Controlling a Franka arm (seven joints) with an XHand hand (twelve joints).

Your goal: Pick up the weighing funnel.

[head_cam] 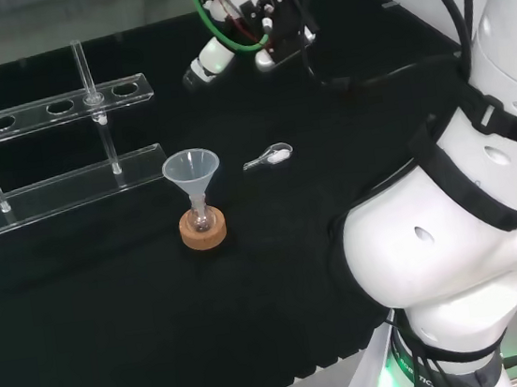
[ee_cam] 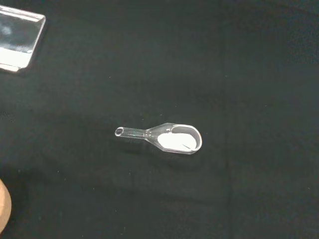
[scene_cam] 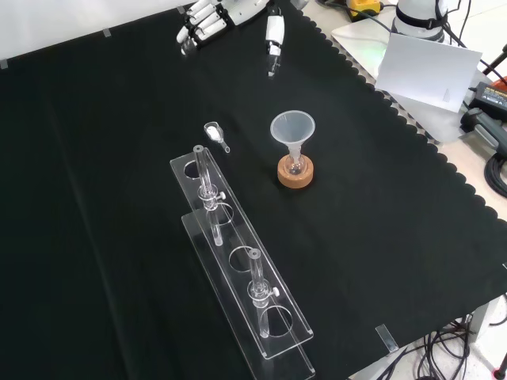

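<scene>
Over at the counter (scene_cam: 95, 158), draped in black cloth, the weighing funnel (ee_cam: 164, 138) lies flat on its side out in the open middle of the cloth, with some white powder (ee_cam: 175, 141) sitting in its scoop end and its short stem pointing away from it. Nothing touches it. In the front view it rests just beyond the far end of the clear test tube rack (scene_cam: 238, 261), and left of the big funnel (scene_cam: 292, 127), which stands mouth up with its stem in a small flask (head_cam: 202, 217) on a cork ring (scene_cam: 295, 172). In the head view the weighing funnel sits just to the right of that funnel's mouth. The hand (scene_cam: 207, 19) hangs up by the counter's far edge in the front view, well apart from the weighing funnel, its fingers (head_cam: 208, 65) spread and relaxed with nothing between them and the thumb. Two glass tubes (scene_cam: 206, 178) stand upright in the rack's holes.
</scene>
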